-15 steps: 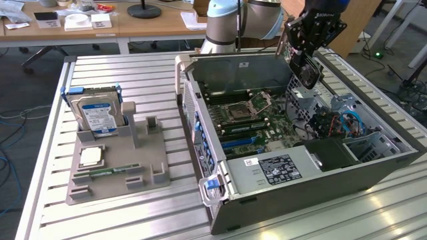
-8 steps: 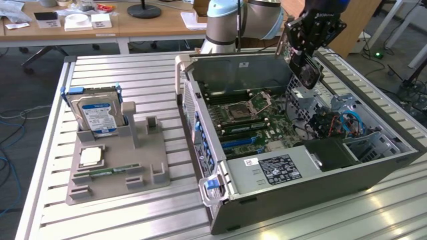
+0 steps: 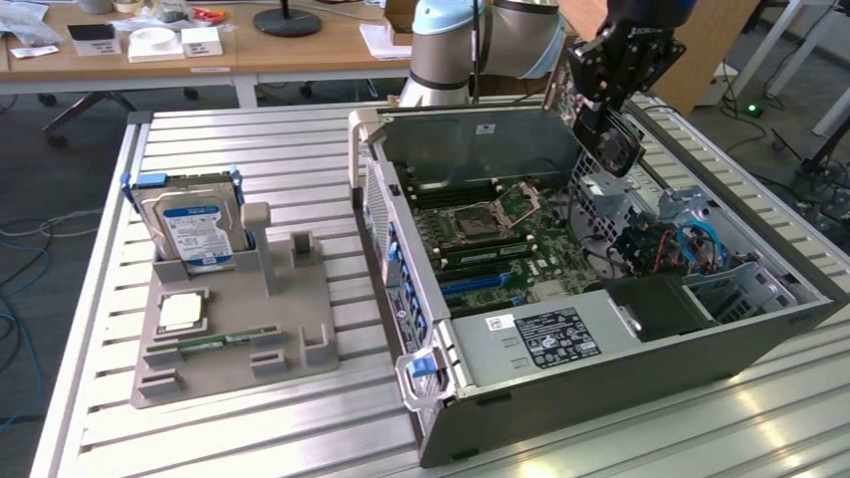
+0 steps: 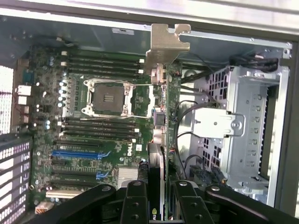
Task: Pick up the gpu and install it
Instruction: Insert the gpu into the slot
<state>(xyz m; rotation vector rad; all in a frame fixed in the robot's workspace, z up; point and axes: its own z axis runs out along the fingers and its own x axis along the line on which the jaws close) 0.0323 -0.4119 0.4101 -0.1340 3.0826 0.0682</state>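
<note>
While in the gripper (image 3: pixel 604 105), gpu (image 3: pixel 608 144) on edge, bracket (image 4: pixel 169 41) sideways (over case (image 3: pixel 638 349)).

In the upper right of the frame the gripper (image 3: pixel 604 100) grips the graphics card (image 3: pixel 611 147), which hangs tilted above the open computer case (image 3: pixel 584 368). At the left, a grey holder (image 3: pixel 303 299) on the slatted table (image 3: pixel 213 438) carries a hard drive (image 3: pixel 194 231) and a memory stick (image 3: pixel 219 341).

Exterior view high, oblique; wrist view close above shared motherboard (image 3: pixel 489 237) (image 4: pixel 93 140)
</note>
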